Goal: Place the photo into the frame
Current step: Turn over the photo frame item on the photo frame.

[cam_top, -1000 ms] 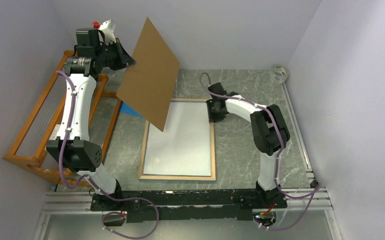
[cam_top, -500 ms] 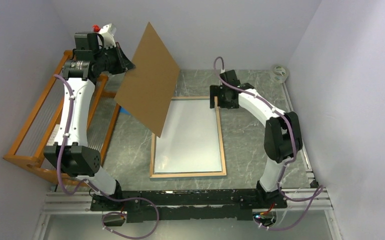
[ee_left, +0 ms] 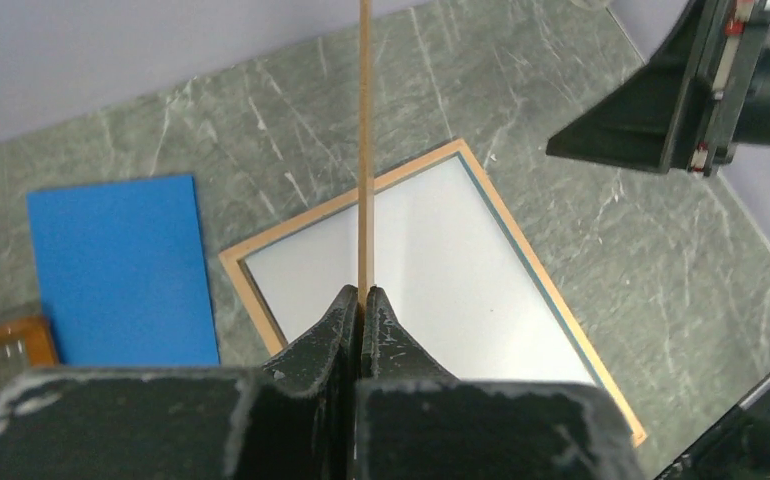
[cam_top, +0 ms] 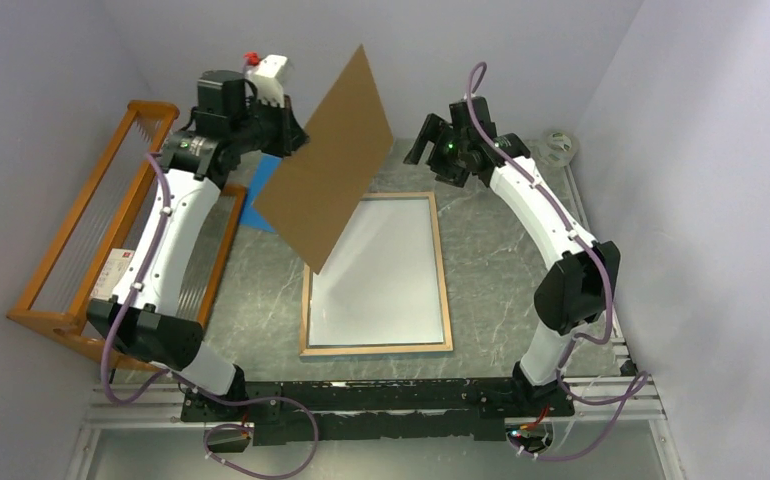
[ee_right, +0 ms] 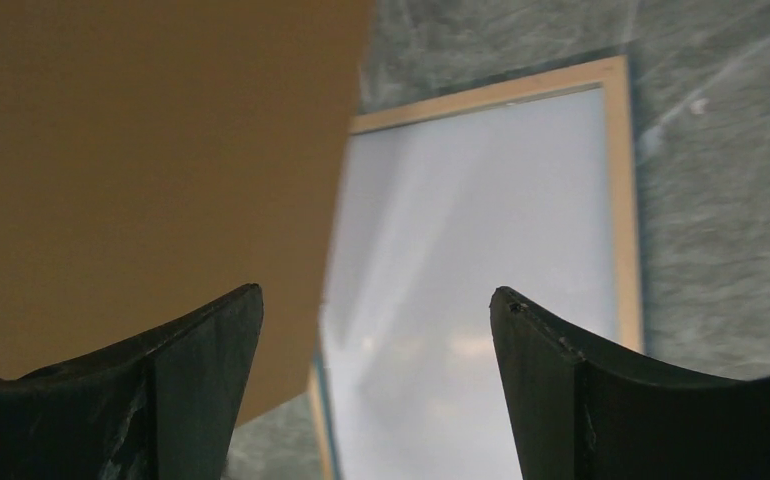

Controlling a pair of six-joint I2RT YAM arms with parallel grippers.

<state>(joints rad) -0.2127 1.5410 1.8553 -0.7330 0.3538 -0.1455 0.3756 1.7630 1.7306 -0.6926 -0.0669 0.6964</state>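
Observation:
The frame (cam_top: 442, 270) lies flat on the table, light wood side up, with a pale whitish surface inside it; it also shows below both wrists (ee_left: 416, 167) (ee_right: 618, 200). The photo is out of view. My left gripper (cam_top: 296, 140) (ee_left: 362, 292) is shut on the edge of a plain brown backing board (cam_top: 326, 165) (ee_left: 365, 150), which it holds tilted in the air over the frame's far left corner. My right gripper (cam_top: 431, 135) (ee_right: 376, 295) hovers open and empty above the frame's far end, with the board (ee_right: 141, 170) to its left.
An orange wooden rack (cam_top: 71, 250) stands along the left wall. A small blue pad (cam_top: 256, 212) (ee_left: 121, 270) lies on the table left of the frame. A tape roll (cam_top: 559, 147) sits at the back right corner. The right arm's wrist (ee_left: 701, 90) hangs close to the board.
My right gripper slid the frame rightward, then opened, let go of its far edge and rose toward the back. My left arm swung the board to the right.

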